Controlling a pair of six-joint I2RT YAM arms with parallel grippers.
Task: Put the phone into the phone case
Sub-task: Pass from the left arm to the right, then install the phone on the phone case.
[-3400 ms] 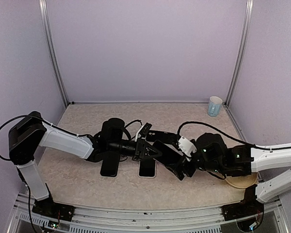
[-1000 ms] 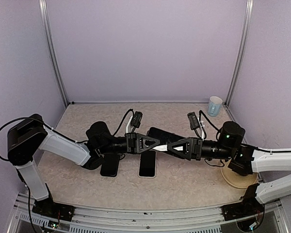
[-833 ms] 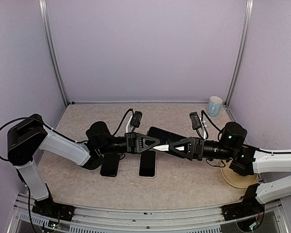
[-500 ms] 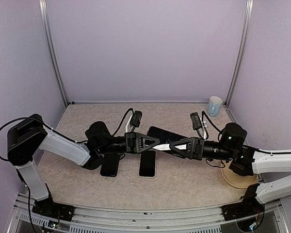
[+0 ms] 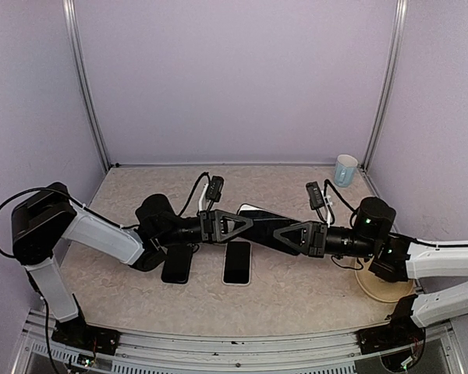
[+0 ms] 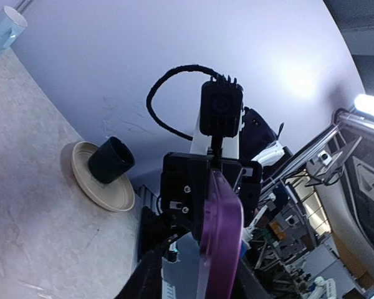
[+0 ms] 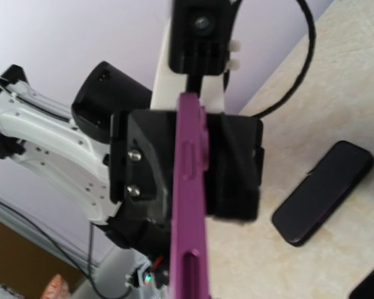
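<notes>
Purple phone case [image 5: 261,219] held off the table [image 5: 312,288] at centre (edge-on in both wrist views), right gripper [image 5: 279,231] clamped on its 3 o'clock end, left gripper [image 5: 249,221] at its 9 o'clock end, apart or together hard to tell, phone [image 5: 236,262] flat on the table at the case's 6 o'clock

A pale blue cup [image 5: 345,170] stands upright in the far right corner of the table [image 5: 140,187]. Near the right edge lies a tan plate [image 6: 115,198], a dark cup [image 6: 110,160] standing on it
</notes>
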